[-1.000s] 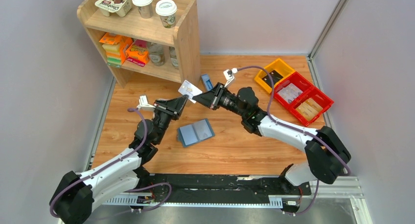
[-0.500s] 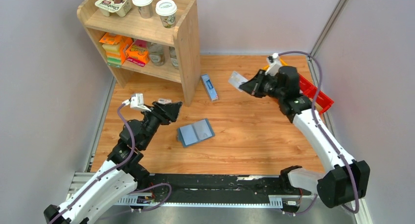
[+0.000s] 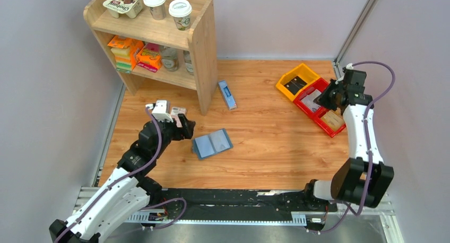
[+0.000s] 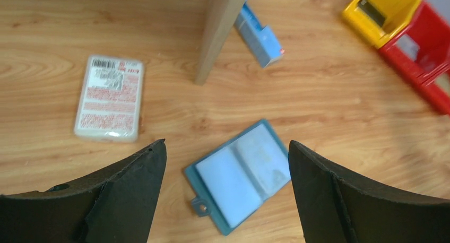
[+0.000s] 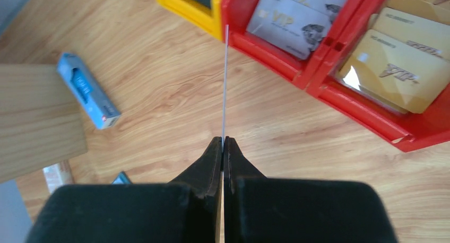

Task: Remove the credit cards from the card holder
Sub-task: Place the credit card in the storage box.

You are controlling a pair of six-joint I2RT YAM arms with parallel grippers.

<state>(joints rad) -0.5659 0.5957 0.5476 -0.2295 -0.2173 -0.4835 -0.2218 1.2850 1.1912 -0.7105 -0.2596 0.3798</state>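
One card holder [image 3: 212, 144]; right tool [image 5: 223, 140] pinches one card [image 5: 225, 78]

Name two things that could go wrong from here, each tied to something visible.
1. The right gripper pinches the card by one edge only; it might pivot or slip before it is set in the red bin.
2. The card holder lies open and unpinned under the open left gripper; a grab at it could slide it across the table.
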